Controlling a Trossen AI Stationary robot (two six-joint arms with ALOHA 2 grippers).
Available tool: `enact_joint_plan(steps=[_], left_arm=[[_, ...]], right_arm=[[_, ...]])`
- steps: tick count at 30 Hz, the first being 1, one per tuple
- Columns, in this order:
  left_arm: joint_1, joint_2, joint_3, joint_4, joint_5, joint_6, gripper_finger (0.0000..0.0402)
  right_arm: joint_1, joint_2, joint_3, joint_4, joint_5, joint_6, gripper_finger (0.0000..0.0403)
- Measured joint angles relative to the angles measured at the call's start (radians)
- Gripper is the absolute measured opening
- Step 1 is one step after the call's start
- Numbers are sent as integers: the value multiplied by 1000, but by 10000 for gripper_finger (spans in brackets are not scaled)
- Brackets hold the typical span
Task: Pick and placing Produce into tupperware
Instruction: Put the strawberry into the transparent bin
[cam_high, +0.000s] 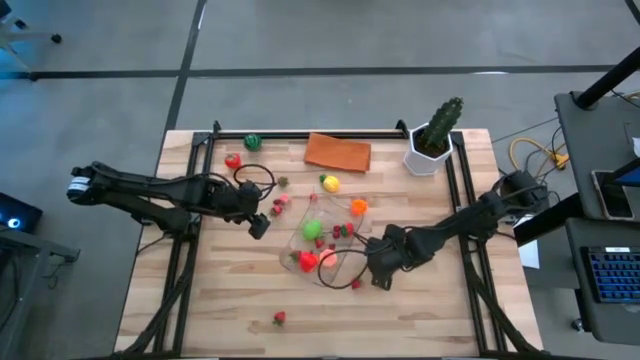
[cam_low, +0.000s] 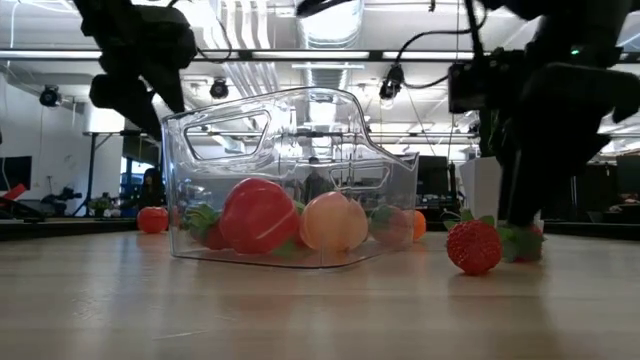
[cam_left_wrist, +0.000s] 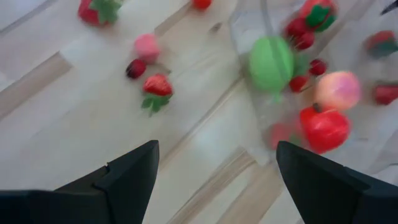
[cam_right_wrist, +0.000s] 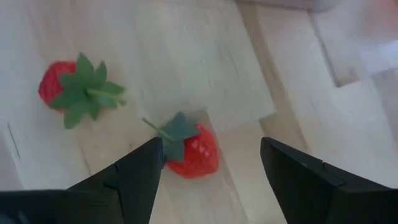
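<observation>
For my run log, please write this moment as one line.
left gripper: open, empty, beside tupperware | right gripper: open over strawberry on table | tupperware: holds some produce

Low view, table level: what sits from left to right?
Small red fruit → tupperware holding a red fruit then a peach → strawberry on the table.

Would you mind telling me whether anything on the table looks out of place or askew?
The tupperware sits skewed to the table edges rather than square. Much produce lies loose outside it, including one strawberry stranded alone near the front edge. Nothing looks damaged.
</observation>
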Motion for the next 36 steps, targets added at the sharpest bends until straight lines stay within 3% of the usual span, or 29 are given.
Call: enact_joint_plan(steps=[5, 14, 28, 36], left_arm=[[0, -3, -10, -6, 0, 26, 309], [1, -2, -8, 4, -3, 49, 309], [1, -5, -8, 3, -1, 46, 309], [1, -5, -8, 4, 0, 45, 309]], right_arm=[[-7, 38, 0, 9, -60, -43, 261], [-9, 90, 29, 22, -57, -36, 258], [-9, 91, 47, -40, -50, 5, 148], [-8, 39, 155, -98, -49, 25, 123]])
